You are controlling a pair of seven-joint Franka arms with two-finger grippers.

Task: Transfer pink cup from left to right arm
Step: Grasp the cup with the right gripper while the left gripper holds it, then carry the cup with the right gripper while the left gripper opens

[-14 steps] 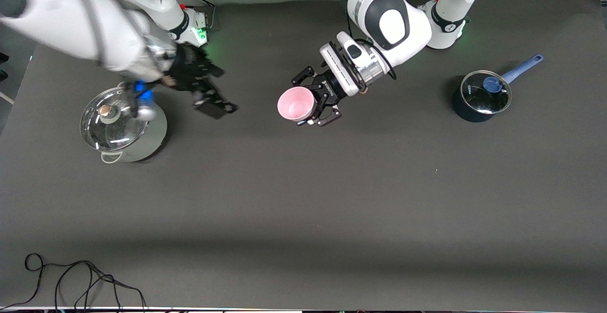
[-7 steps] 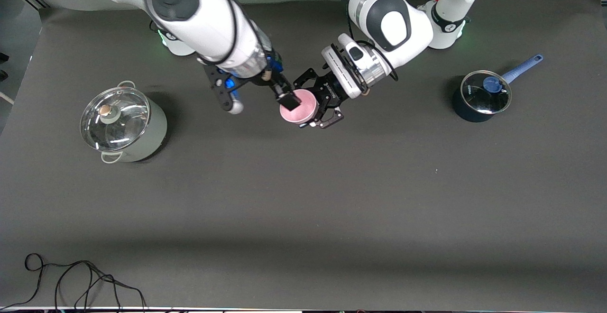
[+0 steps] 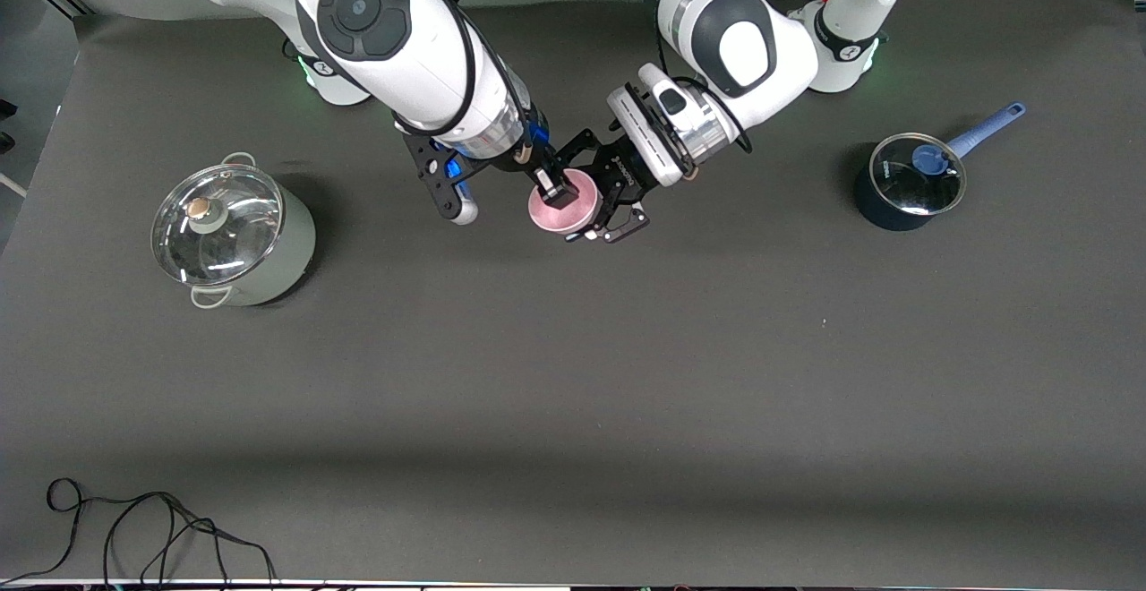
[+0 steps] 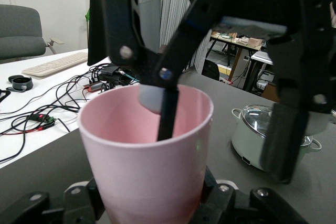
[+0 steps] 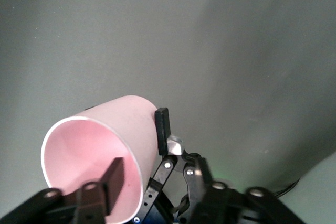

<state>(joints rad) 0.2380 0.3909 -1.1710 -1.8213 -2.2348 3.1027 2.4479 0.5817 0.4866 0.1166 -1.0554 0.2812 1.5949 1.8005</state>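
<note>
Pink cup (image 3: 564, 203), pale, plain and handleless, hangs in the air over the middle of my table (image 3: 573, 376), its base clamped in my left gripper (image 3: 598, 208) and its open mouth turned toward my right arm's end. My right gripper (image 3: 546, 184) straddles its rim, one finger (image 5: 113, 178) inside the mouth and the other (image 5: 161, 128) outside the wall, spread with a gap on either side, so it grips nothing. Pale grey-green lidded pot (image 3: 233, 235) and blue saucepan (image 3: 909, 181) stand well apart toward either end, with bare mat nearer the front camera.
</note>
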